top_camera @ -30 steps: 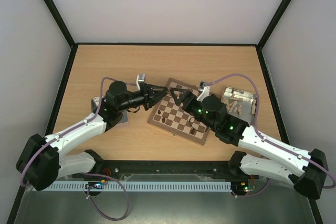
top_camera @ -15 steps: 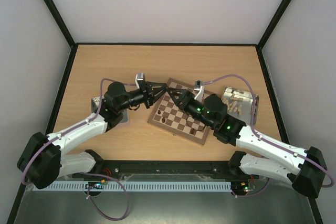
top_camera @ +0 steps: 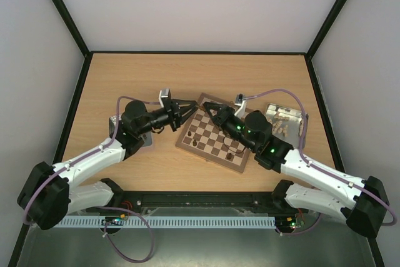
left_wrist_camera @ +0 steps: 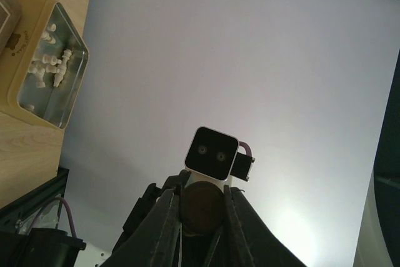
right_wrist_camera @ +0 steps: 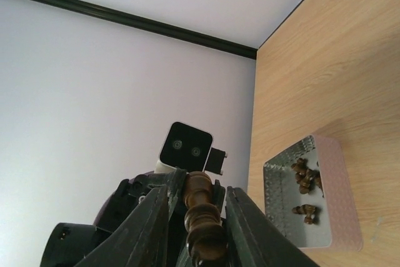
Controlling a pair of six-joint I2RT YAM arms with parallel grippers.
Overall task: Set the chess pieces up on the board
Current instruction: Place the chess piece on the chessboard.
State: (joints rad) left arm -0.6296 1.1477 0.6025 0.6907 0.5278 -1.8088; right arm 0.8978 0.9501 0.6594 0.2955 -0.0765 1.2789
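Above the far left corner of the board [top_camera: 211,132] my two grippers meet tip to tip. My left gripper [top_camera: 189,109] [left_wrist_camera: 201,199] is shut on the round end of a dark brown chess piece [left_wrist_camera: 201,209]. That piece [right_wrist_camera: 201,207] points lengthwise into my right gripper [top_camera: 208,110] [right_wrist_camera: 197,199]. The right jaws stand narrow around it. One finger lies against the piece and a thin gap shows on the other side. A few chess pieces [top_camera: 230,154] stand on the board's near squares.
A pink-sided tray [right_wrist_camera: 337,207] with several dark pieces lies on the table under my left arm. A yellow tin [left_wrist_camera: 25,101] of white pieces sits right of the board, seen from above as a tray [top_camera: 299,117].
My right gripper has moved left onto the piece that the left gripper holds out, and its jaws have closed in from wide open. The left gripper has risen slightly.
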